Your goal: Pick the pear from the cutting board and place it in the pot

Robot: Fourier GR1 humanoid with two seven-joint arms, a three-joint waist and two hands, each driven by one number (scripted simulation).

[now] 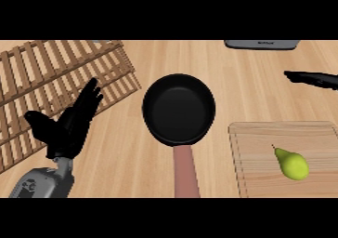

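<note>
A yellow-green pear (293, 164) lies on the wooden cutting board (261, 139) at the lower right, stem pointing up and left. A black pan (178, 109) with a reddish-brown handle (186, 173) sits at the centre of the counter, just left of the board. My right hand (317, 78) enters from the right edge, well above the board, fingers straight and pointing left, holding nothing. Over at the lower left my left hand (70, 125) is open with fingers up, resting beside the rack.
A wooden slatted rack (45, 74) covers the upper left of the counter. A grey appliance (261, 44) shows at the top edge, right of centre. Bare wooden counter lies between the pan and my right hand.
</note>
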